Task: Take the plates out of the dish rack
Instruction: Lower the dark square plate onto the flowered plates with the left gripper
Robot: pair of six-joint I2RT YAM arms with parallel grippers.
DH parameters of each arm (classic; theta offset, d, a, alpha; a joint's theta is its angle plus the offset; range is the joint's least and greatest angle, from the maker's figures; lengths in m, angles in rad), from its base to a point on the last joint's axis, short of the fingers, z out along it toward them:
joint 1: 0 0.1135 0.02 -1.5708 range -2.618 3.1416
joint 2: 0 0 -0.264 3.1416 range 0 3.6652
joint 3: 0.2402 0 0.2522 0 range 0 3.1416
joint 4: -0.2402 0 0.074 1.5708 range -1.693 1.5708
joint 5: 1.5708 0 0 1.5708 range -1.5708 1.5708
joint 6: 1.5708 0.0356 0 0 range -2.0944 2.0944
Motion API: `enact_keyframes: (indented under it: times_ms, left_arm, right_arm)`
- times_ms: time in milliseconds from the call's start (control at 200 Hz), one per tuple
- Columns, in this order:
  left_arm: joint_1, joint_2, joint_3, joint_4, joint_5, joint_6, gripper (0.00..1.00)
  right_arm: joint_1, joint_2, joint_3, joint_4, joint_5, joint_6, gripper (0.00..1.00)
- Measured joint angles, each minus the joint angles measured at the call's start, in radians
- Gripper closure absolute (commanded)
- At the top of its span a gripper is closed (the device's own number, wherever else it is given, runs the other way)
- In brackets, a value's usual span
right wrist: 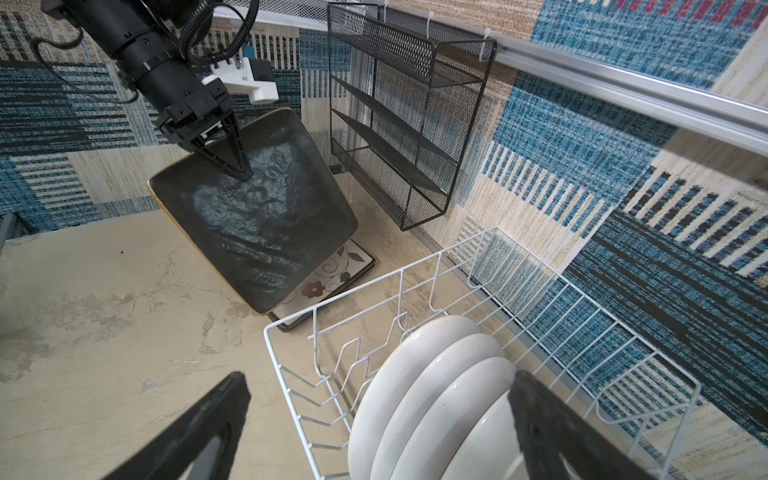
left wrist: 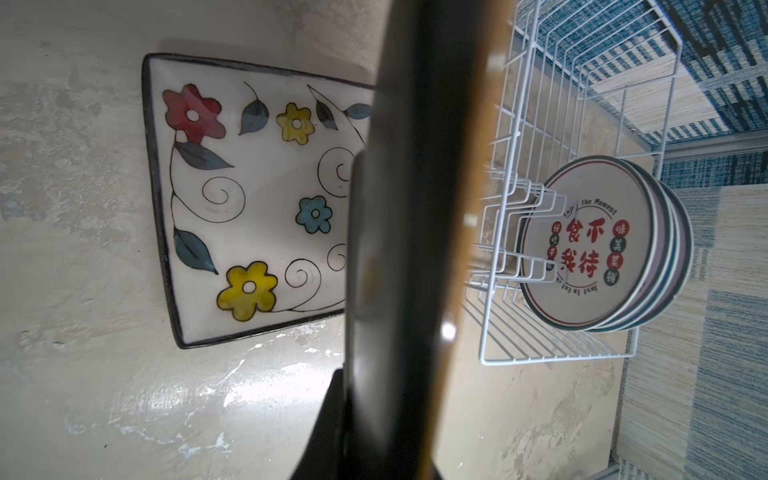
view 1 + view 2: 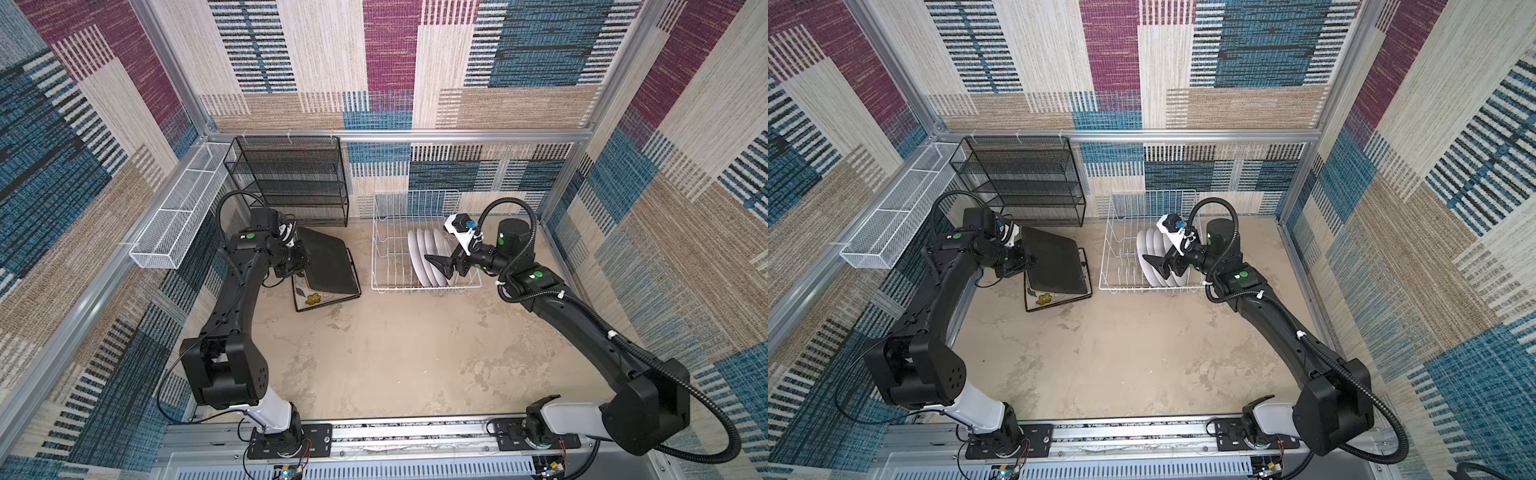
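Square plate (image 1: 257,232) in left pincer (image 1: 244,172)

Woven patchwork walls (image 3: 390,62), blue, maroon and beige, enclose a mottled beige counter (image 3: 395,353); black mesh shelf (image 3: 291,183) at far left, white mesh basket (image 3: 178,216) on left wall.

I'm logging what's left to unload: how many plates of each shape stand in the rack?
Round plates: 5
Square plates: 0 in the rack; this one is in the left gripper, outside it
Total in rack: 5
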Motion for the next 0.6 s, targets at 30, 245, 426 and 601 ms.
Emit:
enact_keyframes:
  times_ms: [30, 245, 426, 601]
  left_arm:
    - [0.008, 0.006, -0.015, 0.015, 0.011, 0.000, 1.00]
    - [0.051, 0.064, -0.074, 0.099, 0.081, -0.001, 1.00]
    - [0.078, 0.102, -0.098, 0.151, 0.153, 0.000, 1.00]
    - [0.101, 0.147, -0.105, 0.177, 0.192, 0.000, 1.00]
  right_arm:
    - [0.000, 0.000, 0.000, 0.000, 0.000, 0.000, 0.00]
    - [0.000, 0.004, 0.000, -0.012, 0.007, 0.007, 0.00]
    - [0.000, 0.004, 0.000, -0.019, 0.007, 0.008, 0.00]
    - [0.001, 0.004, 0.000, -0.020, 0.008, 0.012, 0.00]
